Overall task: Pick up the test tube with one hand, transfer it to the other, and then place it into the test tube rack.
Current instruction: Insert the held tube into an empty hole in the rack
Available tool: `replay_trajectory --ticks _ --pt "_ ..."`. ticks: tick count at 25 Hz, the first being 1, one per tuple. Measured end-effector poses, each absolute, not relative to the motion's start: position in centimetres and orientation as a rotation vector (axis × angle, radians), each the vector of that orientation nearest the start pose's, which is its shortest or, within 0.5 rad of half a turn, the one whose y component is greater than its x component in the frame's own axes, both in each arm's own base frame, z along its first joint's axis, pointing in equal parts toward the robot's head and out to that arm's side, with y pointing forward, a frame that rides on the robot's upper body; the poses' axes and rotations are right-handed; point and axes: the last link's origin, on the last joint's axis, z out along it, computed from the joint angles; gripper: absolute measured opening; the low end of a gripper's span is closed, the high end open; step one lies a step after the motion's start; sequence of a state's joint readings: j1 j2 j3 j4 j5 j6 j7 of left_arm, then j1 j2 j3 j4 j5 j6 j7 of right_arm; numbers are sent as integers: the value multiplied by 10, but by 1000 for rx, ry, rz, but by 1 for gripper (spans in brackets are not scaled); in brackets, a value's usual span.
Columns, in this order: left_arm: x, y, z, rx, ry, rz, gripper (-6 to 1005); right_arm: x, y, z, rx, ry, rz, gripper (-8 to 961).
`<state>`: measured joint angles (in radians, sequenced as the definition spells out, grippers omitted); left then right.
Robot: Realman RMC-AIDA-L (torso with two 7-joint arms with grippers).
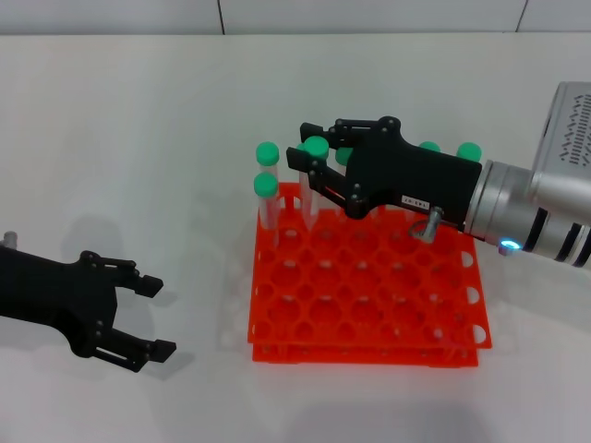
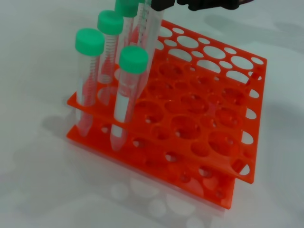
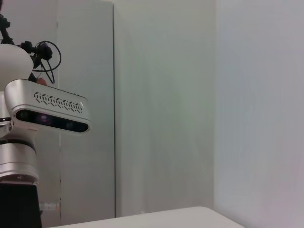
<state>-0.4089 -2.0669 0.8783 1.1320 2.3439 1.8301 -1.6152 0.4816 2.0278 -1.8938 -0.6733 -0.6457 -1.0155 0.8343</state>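
Note:
The orange-red test tube rack (image 1: 369, 295) stands mid-table, also filling the left wrist view (image 2: 209, 109). My right gripper (image 1: 312, 171) reaches in from the right over the rack's far left corner, shut on a green-capped test tube (image 1: 315, 157). That tube stands upright with its lower end at a hole in the top tier. In the left wrist view its clear body (image 2: 150, 42) runs up beside a black finger (image 2: 161, 4). My left gripper (image 1: 159, 317) hovers open and empty over the table, left of the rack. The right wrist view shows none of this.
Other green-capped tubes stand in the rack: two at its left edge (image 1: 266, 185) (image 1: 267, 152) and more along the far row (image 1: 469, 150). In the left wrist view a near tube (image 2: 126, 95) leans slightly. White table surrounds the rack.

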Motion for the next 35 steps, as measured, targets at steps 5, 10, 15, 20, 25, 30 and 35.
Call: replay_trajectory --ticks 5,10,15,20,25,30,35 --pt "-275 285 39 -3035 -587 1 888 173 335 -81 -2550 175 967 267" --pt "-275 285 39 -3035 -586 0 888 174 335 -82 -2550 186 960 267" --pt "-275 285 39 -3035 -588 -1 887 177 335 -82 -2551 196 950 267" --pt "-275 285 38 -3035 -589 -3 887 178 335 -83 -2555 200 945 267" --pt "-275 284 37 -3038 -584 -5 887 179 335 -84 -2557 206 934 267" --pt "-275 284 36 -3042 -585 -8 887 179 336 -85 -2560 210 927 267" --pt "-275 284 36 -3043 -583 -8 887 178 337 -86 -2562 209 922 266"
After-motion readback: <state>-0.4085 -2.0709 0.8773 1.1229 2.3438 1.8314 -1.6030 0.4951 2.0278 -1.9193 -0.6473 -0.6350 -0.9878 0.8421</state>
